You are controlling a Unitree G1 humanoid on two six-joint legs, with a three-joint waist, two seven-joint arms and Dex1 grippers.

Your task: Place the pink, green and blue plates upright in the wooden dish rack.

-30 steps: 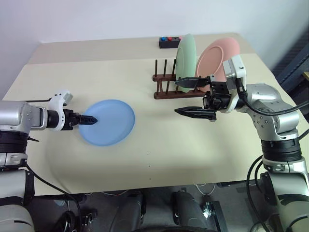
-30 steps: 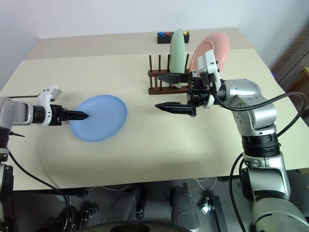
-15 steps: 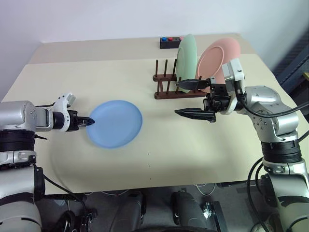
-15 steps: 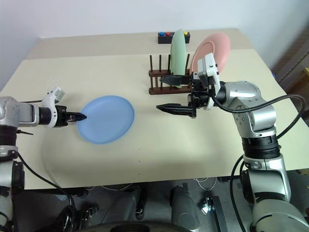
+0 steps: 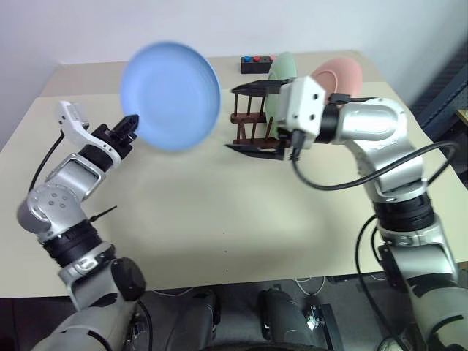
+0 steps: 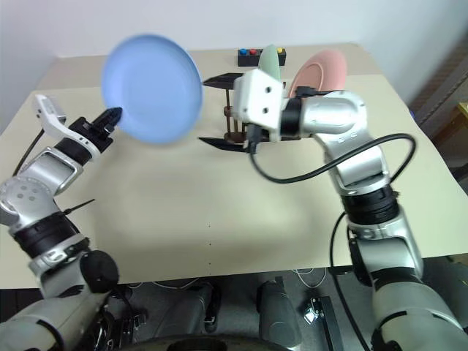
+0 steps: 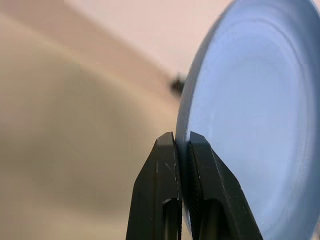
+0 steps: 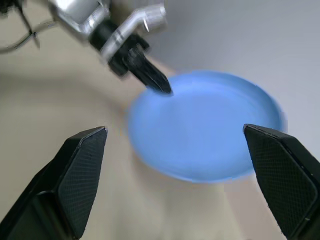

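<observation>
The blue plate (image 5: 170, 95) is held by its rim in the clenched left gripper (image 5: 129, 124). The right gripper (image 5: 256, 117) is spread wide, empty. The plate is judged stiff, light and slippery, best pinched at the rim.

The humanoid's 2 arms are built of rounded silver-grey shells joined by black ribbed collars, with black cables looping along the right forearm. Each wrist carries a white block-shaped housing, from which 2 slim black fingers with textured inner pads extend.
</observation>
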